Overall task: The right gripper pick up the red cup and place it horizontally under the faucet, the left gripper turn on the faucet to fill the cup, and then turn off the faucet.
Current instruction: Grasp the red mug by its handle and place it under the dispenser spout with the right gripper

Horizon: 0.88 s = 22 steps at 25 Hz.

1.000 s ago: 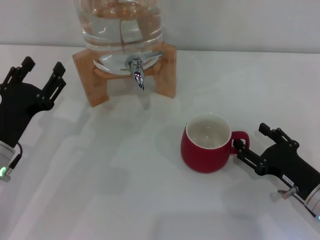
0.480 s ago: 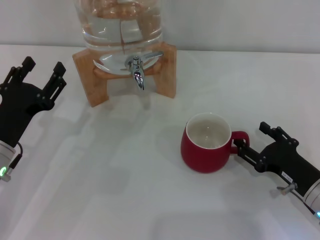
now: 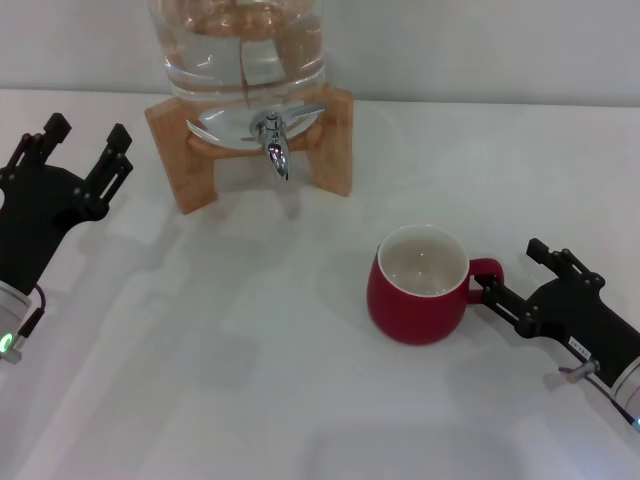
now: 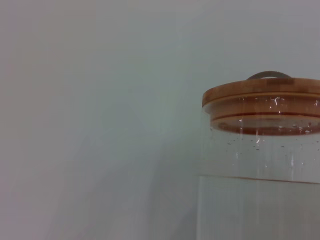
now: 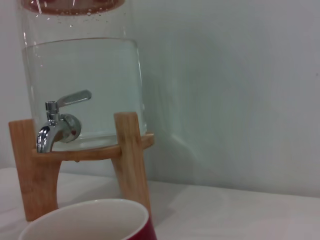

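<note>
Red cup [image 3: 418,287] sits upright on the white table [image 3: 250,380], right of centre in the head view, off-white inside showing and its loop handle pointing toward the right edge of the frame. Right gripper [image 3: 513,285] reaches in from the lower right corner, black claw low over the table, and its two fingers straddle that handle: one finger [image 3: 500,299] runs in against the handle's near side, the other stands farther back beyond it, so the jaws are spread and I can't call it a firm pinch. Over in the upper middle of the frame, the faucet [image 3: 272,138] juts out from the clear glass jar [image 3: 240,50], chrome spout curving down, lever angled off to the side; no stream under it that I can see. The jar rests in a wooden stand [image 3: 180,150], water visible inside. Cup and faucet are well apart, the cup lying lower and to the right of the spout. Left gripper [image 3: 85,133] is parked at the left edge of the frame, black fingers wide apart and pointing up toward the back wall, a small green light glowing on its arm near the lower left corner. From the right wrist view, the cup's rim [image 5: 85,220] fills the bottom edge, with the faucet [image 5: 57,122] and stand legs behind it. From the left wrist view, only the jar's wooden lid [image 4: 262,92] and upper glass show against a pale wall.
</note>
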Tool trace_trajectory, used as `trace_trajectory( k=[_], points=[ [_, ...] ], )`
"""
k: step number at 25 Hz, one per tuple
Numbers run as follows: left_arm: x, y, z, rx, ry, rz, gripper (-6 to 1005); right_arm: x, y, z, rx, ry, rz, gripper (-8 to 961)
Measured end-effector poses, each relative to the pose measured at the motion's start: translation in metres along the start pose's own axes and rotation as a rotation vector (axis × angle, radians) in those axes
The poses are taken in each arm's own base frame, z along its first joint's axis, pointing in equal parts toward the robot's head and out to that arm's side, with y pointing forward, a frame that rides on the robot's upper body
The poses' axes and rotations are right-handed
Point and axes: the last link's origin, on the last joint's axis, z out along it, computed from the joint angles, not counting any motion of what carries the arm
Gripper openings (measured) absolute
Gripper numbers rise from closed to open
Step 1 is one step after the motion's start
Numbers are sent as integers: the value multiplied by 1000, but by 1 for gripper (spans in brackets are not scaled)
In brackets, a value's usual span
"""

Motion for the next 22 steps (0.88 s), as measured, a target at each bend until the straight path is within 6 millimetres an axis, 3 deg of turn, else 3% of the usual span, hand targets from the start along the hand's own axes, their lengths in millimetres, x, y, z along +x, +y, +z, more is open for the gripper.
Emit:
trace_trajectory(
  k=[22],
  points=[
    [-1, 1, -1, -1, -3, -4, 756, 1, -3, 1, 20, 12, 13, 630]
  ],
)
